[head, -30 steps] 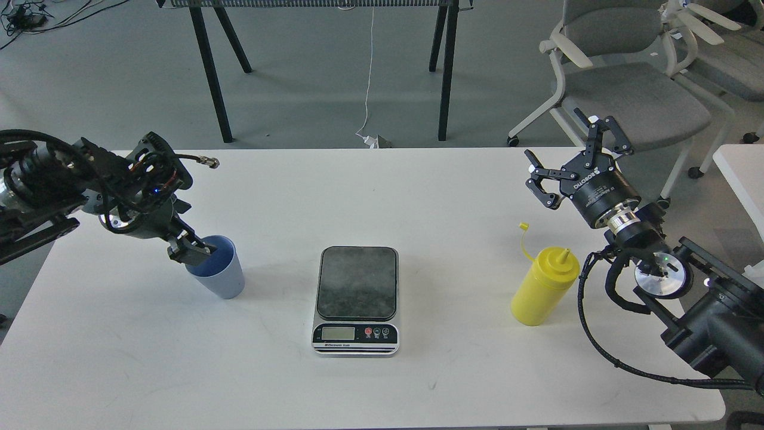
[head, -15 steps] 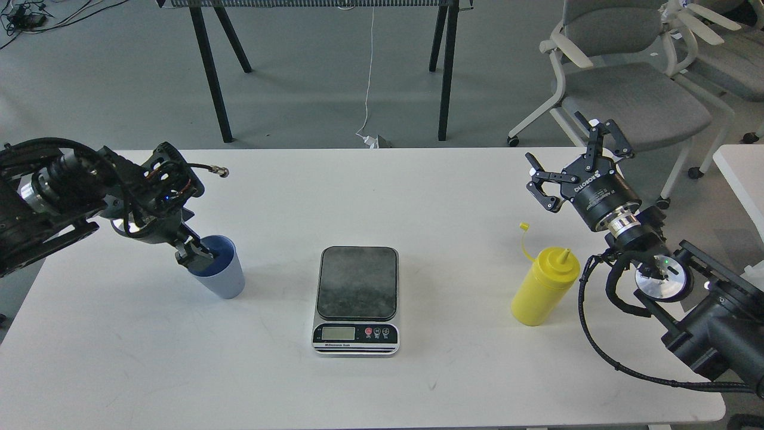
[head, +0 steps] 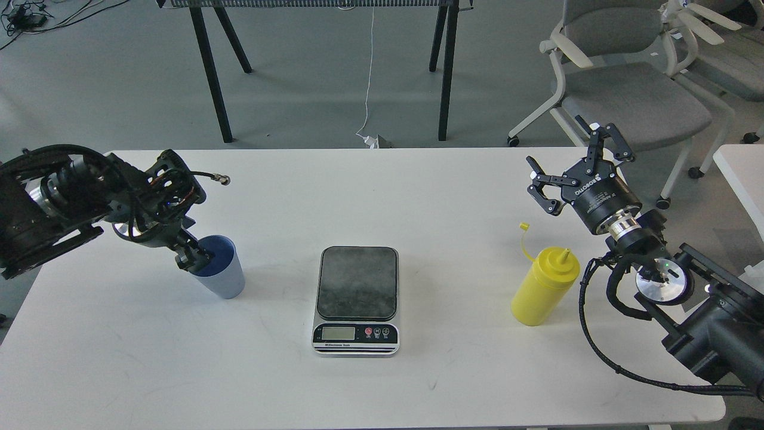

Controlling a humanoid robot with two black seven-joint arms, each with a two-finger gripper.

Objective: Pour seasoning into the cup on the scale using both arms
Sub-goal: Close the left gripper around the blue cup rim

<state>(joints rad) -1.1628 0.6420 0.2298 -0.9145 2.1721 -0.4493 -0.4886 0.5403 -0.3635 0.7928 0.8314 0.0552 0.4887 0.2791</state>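
The light blue cup (head: 222, 273) stands on the white table (head: 382, 394), left of the scale (head: 357, 298). My left gripper (head: 194, 260) is at the cup's left rim, its dark fingers closed over the rim with one tip inside. The scale's dark platform is bare. The yellow squeeze bottle (head: 543, 286) stands upright to the right of the scale, its tethered cap (head: 524, 227) open and hanging off to the left. My right gripper (head: 572, 160) is open and empty, above and behind the bottle, apart from it.
Grey office chairs (head: 627, 89) stand behind the table's right corner. Black legs of another table (head: 209, 71) stand on the floor behind. A second white table edge (head: 740, 173) shows at the far right. A loose cable end (head: 222, 178) sticks out of my left wrist.
My left wrist has swung right and lower over the cup, and its fingers have drawn in at the rim. The cup has not moved. My right gripper has dropped slightly, still open.
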